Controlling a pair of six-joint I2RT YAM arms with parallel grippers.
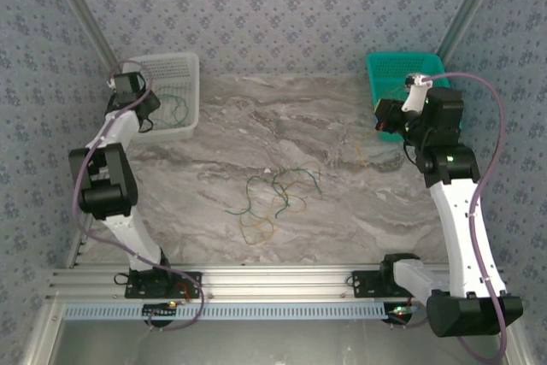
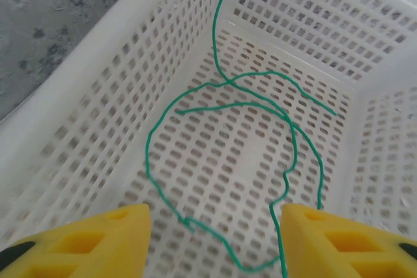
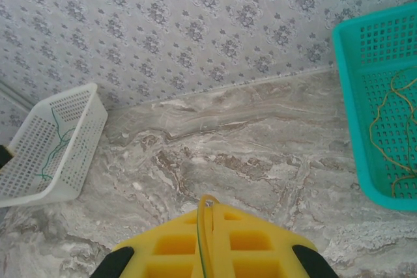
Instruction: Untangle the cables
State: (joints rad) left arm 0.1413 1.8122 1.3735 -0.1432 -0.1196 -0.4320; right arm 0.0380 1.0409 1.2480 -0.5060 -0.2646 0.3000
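The cables are sitting in three places. The tangle (image 1: 273,197), with green ones and yellow ones looped over each other, is lying in the middle of the surface (image 1: 359,211). It is spreading more from side to side than from front to back, and I cannot count the strands in it.

Some green cable (image 2: 225,83) is resting on the floor of the white basket (image 2: 98,96) in the far left corner. It is looking like two or three strands. Some yellow cable (image 3: 373,136) is lying in the teal basket (image 3: 345,96) in the far right corner. So I am counting two baskets, two arms and two claws.

The left claw (image 2: 214,216) is hanging over the white basket with its fingers spread apart and nothing between them. The right claw (image 3: 208,209) is hovering near the teal basket, clenched. A thin yellow cable (image 3: 202,239) seems to be pinched in the crack between its fingers.

Both claws are up by the far baskets, so from each of them the tangle is lying back toward the arms' bases. The right claw is looking a little nearer. The left one is the free one, so I am guessing it is the one to reach back.
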